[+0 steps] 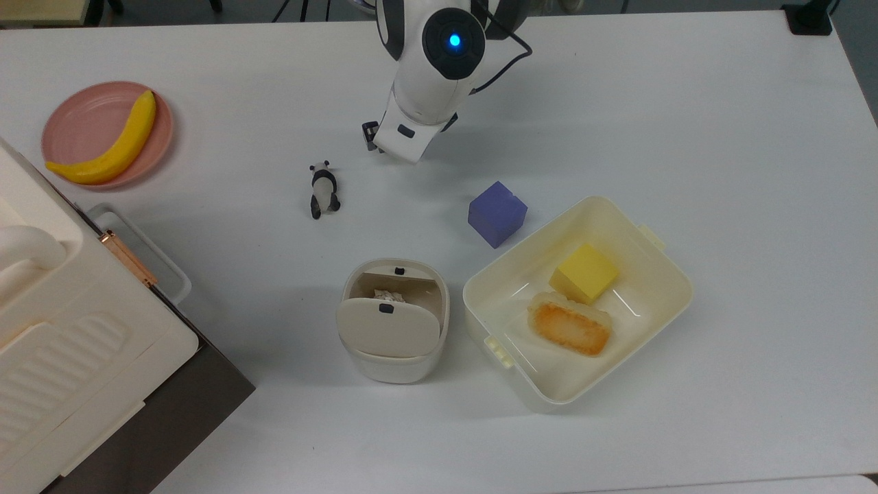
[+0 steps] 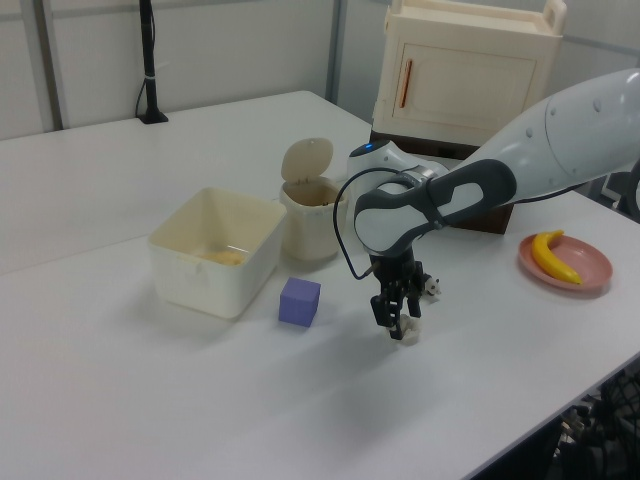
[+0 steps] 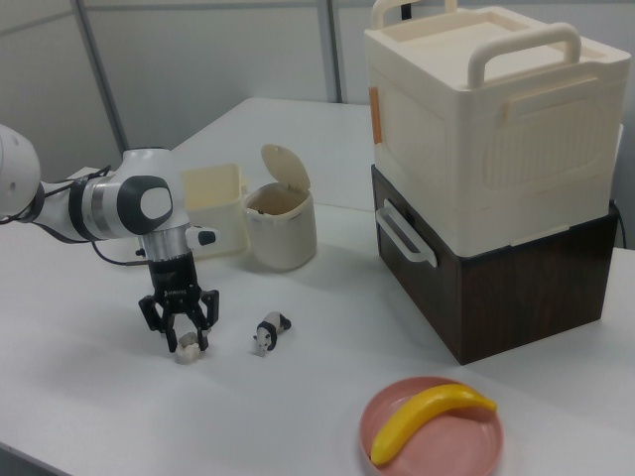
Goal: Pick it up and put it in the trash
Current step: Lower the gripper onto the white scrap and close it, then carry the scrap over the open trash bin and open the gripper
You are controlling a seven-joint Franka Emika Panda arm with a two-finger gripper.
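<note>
Gripper [image 3: 179, 335] half-hiding tissue wad [image 3: 186, 351]

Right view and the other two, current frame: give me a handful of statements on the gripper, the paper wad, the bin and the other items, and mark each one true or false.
1. The gripper is down at the tissue wad, fingers either side of it. True.
2. The wad is already lifted clear of the table. False: it sits on the tabletop.
3. The trash bin has its flap lid tipped open. True; something pale and crumpled shows inside.
4. The banana lies in the cream tub. False: it lies on the pink plate; the tub holds a yellow block and an orange-topped piece.
5. The purple cube sits inside the tub. False: it stands on the table beside it.
</note>
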